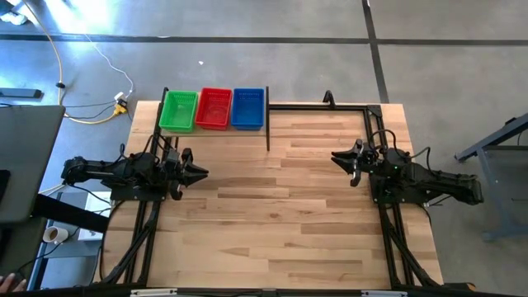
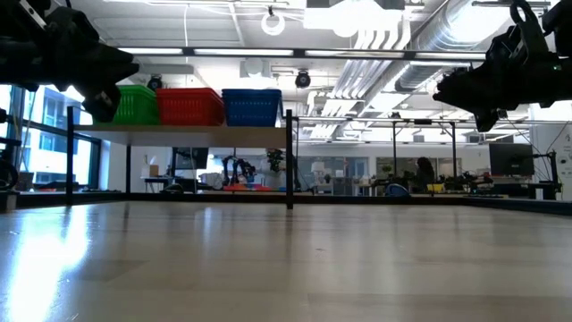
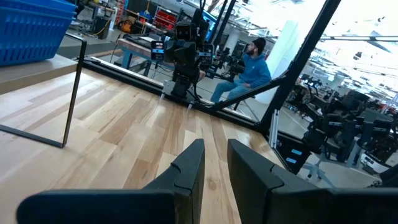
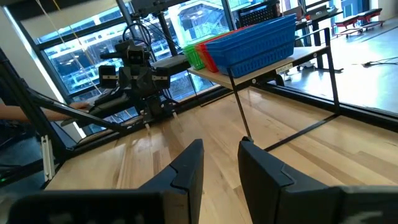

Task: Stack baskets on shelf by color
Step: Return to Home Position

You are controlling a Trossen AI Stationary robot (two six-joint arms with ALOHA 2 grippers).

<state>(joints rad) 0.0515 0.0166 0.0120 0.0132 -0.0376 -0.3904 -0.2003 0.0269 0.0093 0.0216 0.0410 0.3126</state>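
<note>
The shelf (image 2: 197, 134) stands at the table's far left on black posts. On its board sit a green basket (image 1: 178, 110), a red basket (image 1: 214, 108) and a blue basket (image 1: 247, 108), side by side from left to right. I cannot tell whether more baskets are nested inside them. The right wrist view shows the blue basket (image 4: 255, 40) nearest, with the red and green behind it. My left gripper (image 1: 202, 173) hovers near the table's left edge, open by a narrow gap (image 3: 216, 144) and empty. My right gripper (image 1: 336, 157) hovers near the right edge, also narrowly open (image 4: 221, 144) and empty.
The wooden tabletop (image 1: 280, 214) lies bare between the two arms. A black metal frame (image 1: 330, 105) runs along the far edge, right of the shelf. A person (image 3: 249, 65) sits beyond the table, and a hand (image 4: 18, 112) shows at the left side.
</note>
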